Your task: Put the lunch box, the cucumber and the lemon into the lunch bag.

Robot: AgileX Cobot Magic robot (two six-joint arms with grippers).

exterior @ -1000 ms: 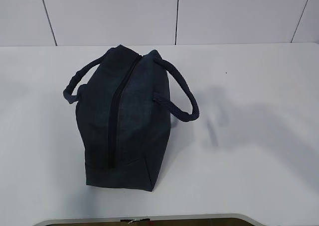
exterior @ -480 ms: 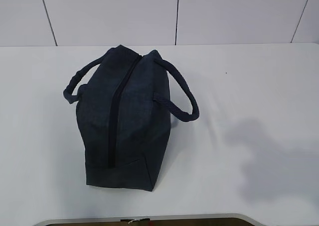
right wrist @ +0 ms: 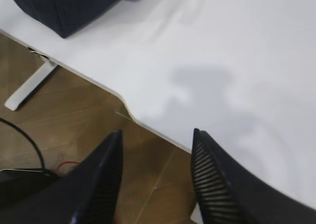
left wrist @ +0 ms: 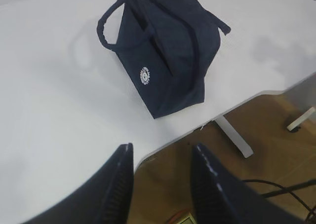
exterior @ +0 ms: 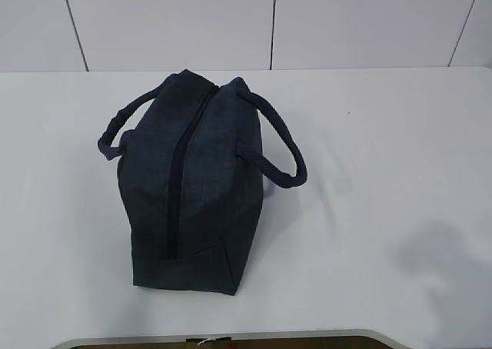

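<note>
The lunch bag sits alone on the white table, and its long zipper looks closed all the way. The lunch box, the cucumber and the lemon are not in any picture, so they may be inside it. The left gripper hangs past the table edge with its fingers apart and nothing between them. The right gripper is the same, fingers apart and empty. If an arm swings low near the bag, it could catch a handle and drag or tip the bag toward the edge.
</note>
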